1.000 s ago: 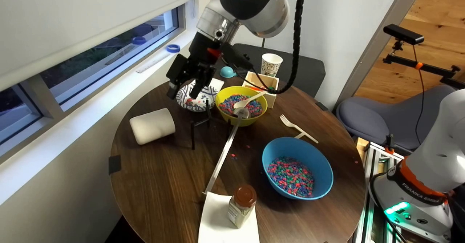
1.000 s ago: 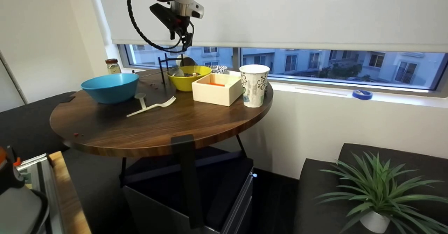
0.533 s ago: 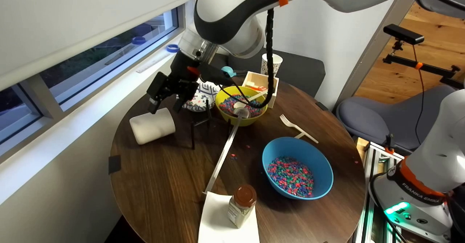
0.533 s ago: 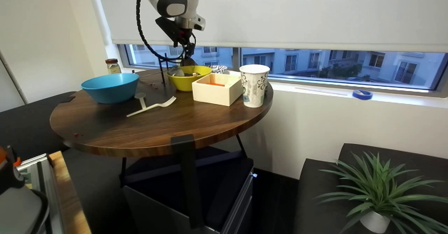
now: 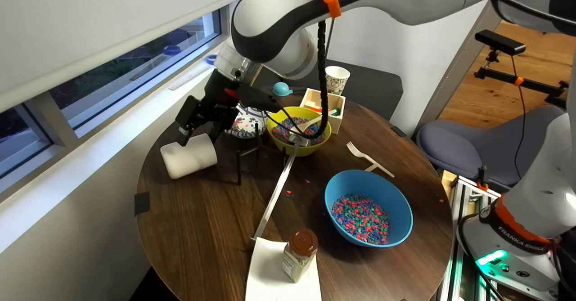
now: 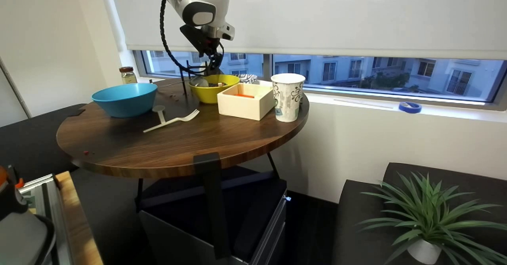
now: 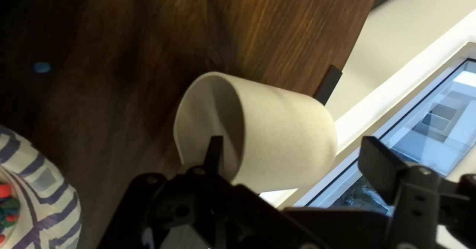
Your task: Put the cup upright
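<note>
The cup [image 5: 191, 159] is a cream-white cylinder lying on its side on the dark round table, near the window. In the wrist view the cup [image 7: 286, 133] has its open mouth to the left and its closed base to the right. No handle shows. My gripper [image 5: 198, 139] is open just above the cup in an exterior view. In the wrist view the gripper [image 7: 292, 141] has one finger in front of the cup's mouth and the other beyond its base. I cannot tell whether a finger touches it. In an exterior view my gripper [image 6: 214, 61] shows behind the yellow bowl, and the cup is mostly hidden.
A black stand [image 5: 249, 152] and a patterned bowl [image 5: 245, 125] are close beside the gripper. A yellow bowl [image 5: 321, 144] with a ladle, a wooden box [image 5: 337, 123], a paper cup [image 6: 287, 98], a blue bowl [image 5: 405, 211] and a jar [image 5: 299, 256] also stand on the table.
My gripper has moved down and toward the window side, from above the patterned bowl to just over the cup. It stays open. The cup has not moved.
</note>
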